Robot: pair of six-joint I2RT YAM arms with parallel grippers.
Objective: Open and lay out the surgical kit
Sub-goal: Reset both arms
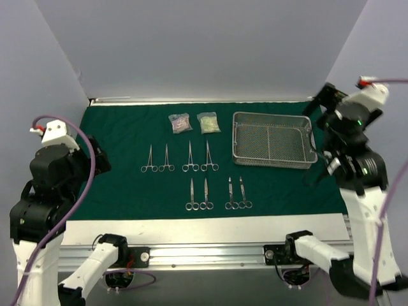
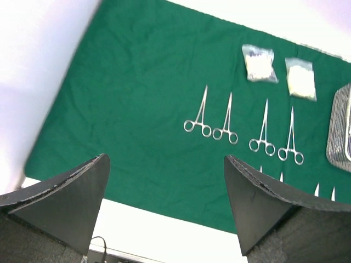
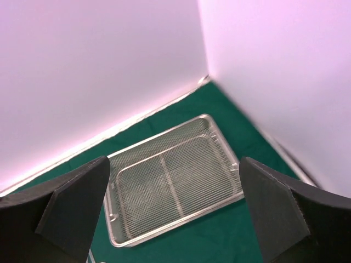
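Observation:
The dark green cloth (image 1: 121,172) lies spread flat on the table. The silver wire-mesh tray (image 1: 274,143) stands empty on its back right part and shows in the right wrist view (image 3: 170,186). Eight steel scissor-handled instruments lie in two rows, an upper row (image 1: 178,159) and a lower row (image 1: 217,195). Two clear packets (image 1: 180,122) (image 1: 208,122) lie behind them. My left gripper (image 2: 165,159) is open and empty, raised over the cloth's left edge (image 1: 95,156). My right gripper (image 3: 174,161) is open and empty, held high to the right of the tray (image 1: 320,102).
White walls close in the back and both sides. A bare white strip of table (image 1: 210,228) runs in front of the cloth, then the metal mounting rail (image 1: 204,255) with the arm bases. Purple cables loop off both arms.

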